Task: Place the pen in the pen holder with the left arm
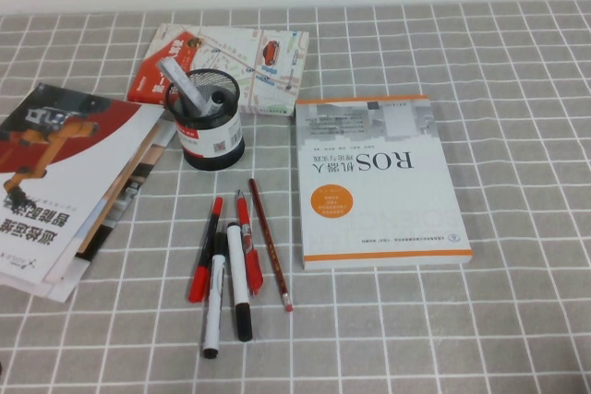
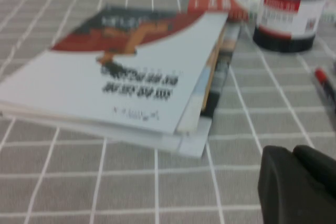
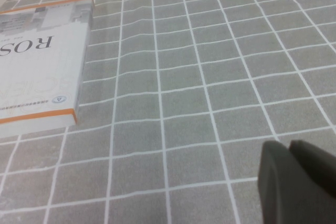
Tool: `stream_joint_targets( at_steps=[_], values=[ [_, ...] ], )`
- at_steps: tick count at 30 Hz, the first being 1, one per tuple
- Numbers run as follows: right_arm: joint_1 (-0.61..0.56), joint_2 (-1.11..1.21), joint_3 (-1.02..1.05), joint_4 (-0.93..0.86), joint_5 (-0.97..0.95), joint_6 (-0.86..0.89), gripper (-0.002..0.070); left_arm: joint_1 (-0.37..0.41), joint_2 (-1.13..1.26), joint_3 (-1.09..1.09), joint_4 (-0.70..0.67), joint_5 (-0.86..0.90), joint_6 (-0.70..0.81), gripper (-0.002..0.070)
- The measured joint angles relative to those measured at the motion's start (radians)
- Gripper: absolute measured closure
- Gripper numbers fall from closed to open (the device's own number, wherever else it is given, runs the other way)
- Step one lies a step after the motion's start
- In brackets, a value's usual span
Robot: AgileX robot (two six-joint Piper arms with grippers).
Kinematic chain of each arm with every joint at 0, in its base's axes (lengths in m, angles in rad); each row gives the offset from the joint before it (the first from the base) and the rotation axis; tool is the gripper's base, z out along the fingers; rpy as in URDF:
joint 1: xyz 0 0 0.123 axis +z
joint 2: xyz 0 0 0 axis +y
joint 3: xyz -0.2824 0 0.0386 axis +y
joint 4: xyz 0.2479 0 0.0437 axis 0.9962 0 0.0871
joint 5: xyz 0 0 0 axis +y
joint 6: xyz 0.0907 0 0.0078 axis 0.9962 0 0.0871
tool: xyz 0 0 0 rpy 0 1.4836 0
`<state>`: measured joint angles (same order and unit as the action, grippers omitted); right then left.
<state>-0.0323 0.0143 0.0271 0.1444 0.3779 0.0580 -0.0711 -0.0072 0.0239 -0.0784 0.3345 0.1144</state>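
Observation:
The pen [image 1: 213, 306], slim and white with a small dark tip, lies on the grey checked cloth at the front of a row of pens. The black mesh pen holder [image 1: 209, 123] with a white and red label stands behind the row and holds a grey stick; it also shows in the left wrist view [image 2: 286, 17]. My left gripper [image 2: 292, 151] is shut and empty, low over the cloth near the front of a stack of booklets, well apart from the holder. My right gripper [image 3: 289, 145] is shut and empty over bare cloth. Neither gripper shows clearly in the high view.
Beside the pen lie a white marker with a black cap [image 1: 239, 279], two red pens [image 1: 205, 248] and a thin red pencil [image 1: 269, 244]. A ROS book [image 1: 379, 182] lies to the right, a stack of booklets [image 1: 69, 186] to the left, a map leaflet [image 1: 226, 66] behind the holder.

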Motion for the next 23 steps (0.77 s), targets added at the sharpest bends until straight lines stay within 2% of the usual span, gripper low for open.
stream_joint_targets(
  at_steps=[23],
  values=[
    [0.0, 0.0, 0.0, 0.0, 0.0, 0.0, 0.0691, 0.0, -0.004, 0.002, 0.01, 0.047, 0.011, 0.0676]
  ],
)
